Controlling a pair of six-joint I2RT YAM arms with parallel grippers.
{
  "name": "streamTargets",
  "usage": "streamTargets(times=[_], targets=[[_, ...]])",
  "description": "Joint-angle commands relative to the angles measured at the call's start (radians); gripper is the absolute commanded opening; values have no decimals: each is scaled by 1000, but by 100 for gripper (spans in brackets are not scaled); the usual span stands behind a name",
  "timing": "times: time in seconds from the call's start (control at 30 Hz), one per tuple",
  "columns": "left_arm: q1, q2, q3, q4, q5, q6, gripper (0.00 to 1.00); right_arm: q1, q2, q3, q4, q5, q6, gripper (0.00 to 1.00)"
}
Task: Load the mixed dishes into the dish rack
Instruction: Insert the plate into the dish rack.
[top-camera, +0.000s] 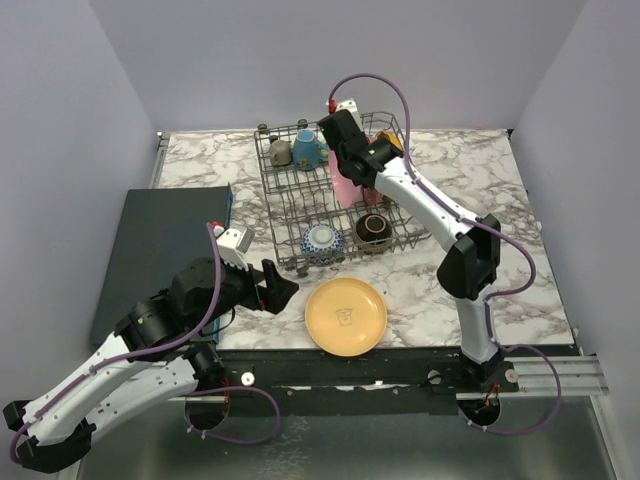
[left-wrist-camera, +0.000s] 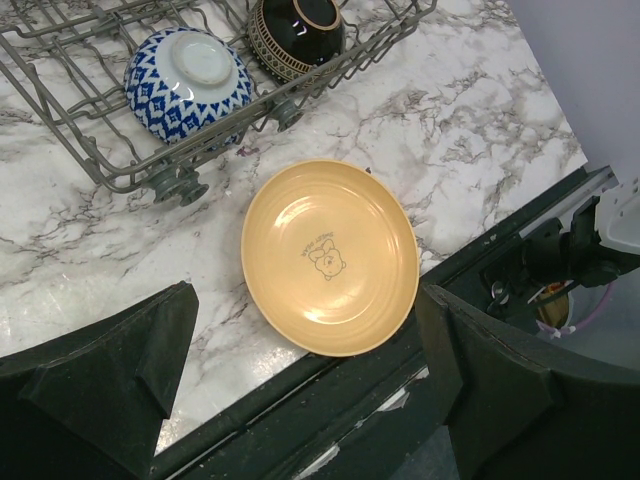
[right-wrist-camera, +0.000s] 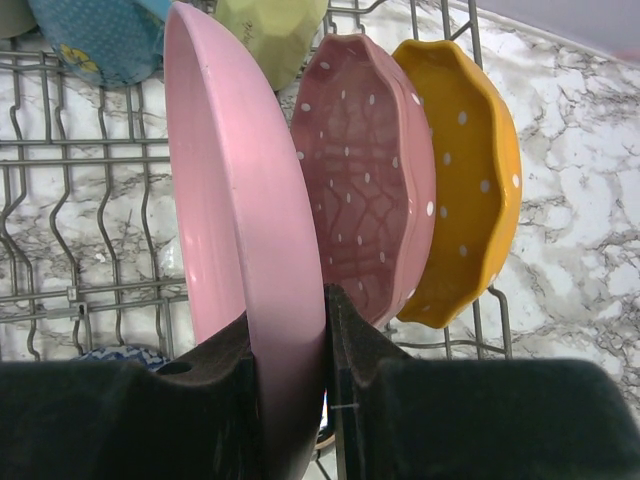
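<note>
Loading is running well along, judging by the count: the dish rack (top-camera: 330, 205) is already carrying a pink white-dotted plate (right-wrist-camera: 375, 170) and an orange dotted plate (right-wrist-camera: 470, 170) standing on edge, a blue patterned bowl (left-wrist-camera: 188, 80) and a dark brown bowl (left-wrist-camera: 297, 35) lying at its near end, and a blue mug (top-camera: 308, 150) and a grey mug (top-camera: 281, 152) sitting at its far end. The right gripper (right-wrist-camera: 290, 320) is reaching into the rack and pinching the rim of a plain pink plate (right-wrist-camera: 225, 200), its jaws narrowed onto the edge with the plate upright between them; the dotted pink plate is standing just beside that plate on the side away from the mugs, with the orange one beyond it. Whether the pink plate's lower edge is seated among the tines cannot be told. Seemingly only one dish is waiting outside the rack: a yellow plate (left-wrist-camera: 330, 255) lying flat on the marble desk (top-camera: 480, 170), near its front edge. The left gripper (left-wrist-camera: 305, 350) is hovering over it with jaws spread fully wide and holding nothing, the plate lying below and just ahead of its fingers (left-wrist-camera: 150, 350), apart from them, and the rack's near corner sitting farther ahead.
</note>
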Motion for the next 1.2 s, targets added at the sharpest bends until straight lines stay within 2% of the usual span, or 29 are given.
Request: streamTargets(times=[0.0, 1.17], targets=[[1, -10, -11, 18, -25, 18, 99, -4, 43, 53, 30, 49, -31, 1], [2, 7, -12, 18, -33, 27, 99, -36, 200, 121, 59, 39, -65, 1]])
